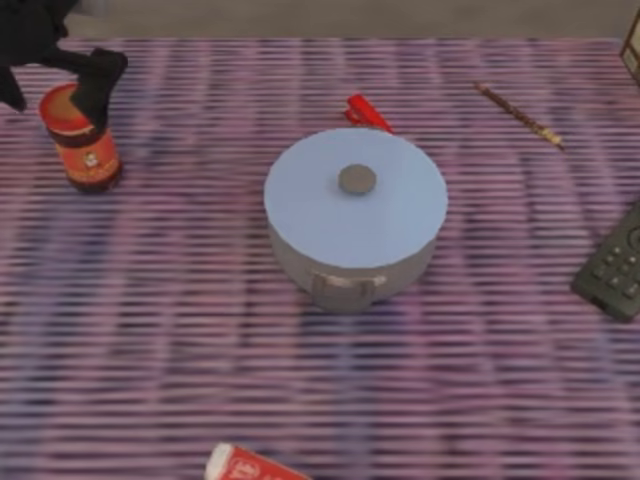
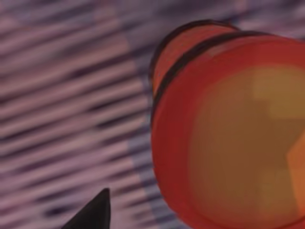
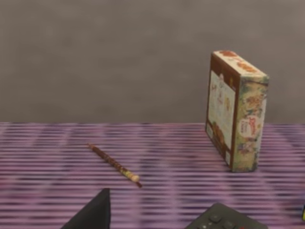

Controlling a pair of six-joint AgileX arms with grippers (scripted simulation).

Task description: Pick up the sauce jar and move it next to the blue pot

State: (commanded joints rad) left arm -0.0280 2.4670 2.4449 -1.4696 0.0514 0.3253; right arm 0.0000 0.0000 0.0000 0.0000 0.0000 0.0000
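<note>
Purple-striped cloth lies bare between the sauce jar, upright near the far left edge, and the central blue pot. Left gripper sits over the jar's lid; whether its fingers are apart or clamped, I cannot tell

From my right wrist I see the purple striped tabletop running to a grey wall. A printed box stands upright near its far edge. A thin stick lies apart from it. A dark remote lies nearer.
</note>
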